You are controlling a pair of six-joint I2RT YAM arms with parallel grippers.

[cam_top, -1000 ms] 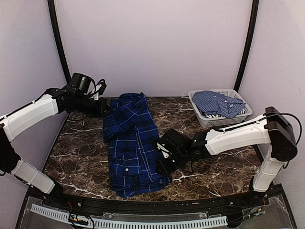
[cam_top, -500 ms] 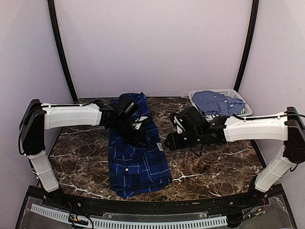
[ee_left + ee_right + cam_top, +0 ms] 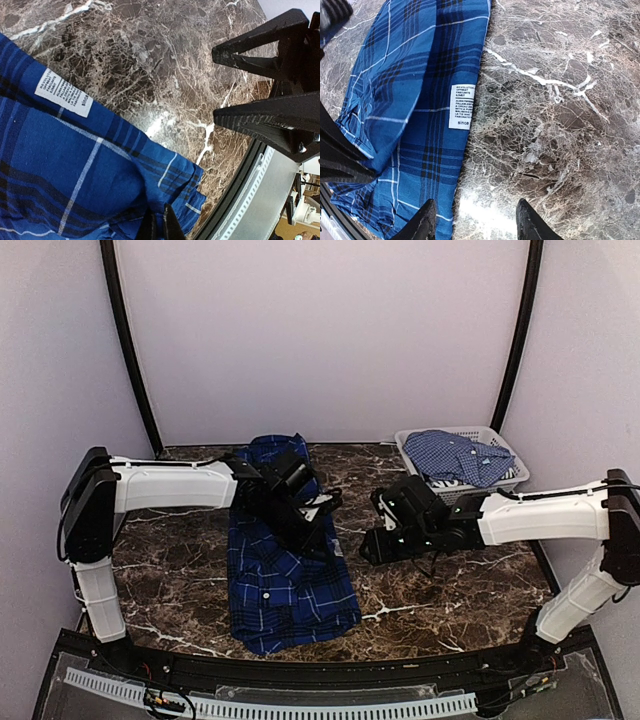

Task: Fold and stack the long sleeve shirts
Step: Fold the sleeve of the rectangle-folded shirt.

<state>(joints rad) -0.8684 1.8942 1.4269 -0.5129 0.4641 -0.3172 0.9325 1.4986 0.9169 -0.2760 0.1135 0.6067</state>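
1. Dark plaid shirt (image 3: 280, 580): I see it lying lengthwise on the marble table (image 3: 170, 550), left of centre, with its near hem toward the arm bases. A white care label (image 3: 461, 106) shows at its right edge.
2. Left gripper (image 3: 159, 220): it sits over the middle of that shirt. I read the jaws as together, nipped on a raised fold of the plaid cloth.
3. Right gripper (image 3: 477, 222): it is low over bare marble just beside the shirt's right edge, near the label. The jaws are apart with nothing between them.
4. Lighter checked shirt (image 3: 455, 455): I see it crumpled in the pale lattice basket (image 3: 432, 492) at the far right corner.
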